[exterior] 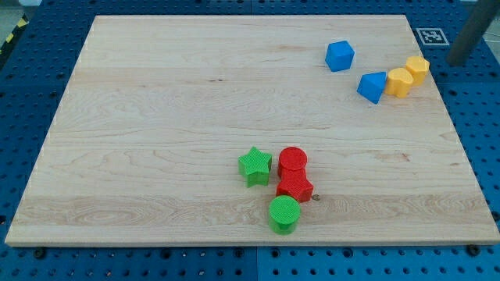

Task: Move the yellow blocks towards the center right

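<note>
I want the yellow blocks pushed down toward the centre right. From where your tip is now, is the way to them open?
Probably yes. My tip sits off the board's top right corner, just right of the two yellow blocks, with nothing between. The blue blocks lie on their far, left side.

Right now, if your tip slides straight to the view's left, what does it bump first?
Probably the right-hand yellow block. My tip sits just to its right, apart from it, though depth is unclear.
</note>
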Controlling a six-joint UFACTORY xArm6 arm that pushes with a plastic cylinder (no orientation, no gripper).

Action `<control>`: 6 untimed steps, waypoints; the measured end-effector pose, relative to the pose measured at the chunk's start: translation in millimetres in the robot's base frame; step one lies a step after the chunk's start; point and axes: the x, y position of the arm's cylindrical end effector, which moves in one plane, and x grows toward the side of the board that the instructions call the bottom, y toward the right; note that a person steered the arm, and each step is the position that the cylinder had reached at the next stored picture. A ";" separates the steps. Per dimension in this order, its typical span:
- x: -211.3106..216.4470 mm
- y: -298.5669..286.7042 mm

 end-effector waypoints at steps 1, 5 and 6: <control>-2.5 -16.4; 41.1 -106.0; 54.2 -106.6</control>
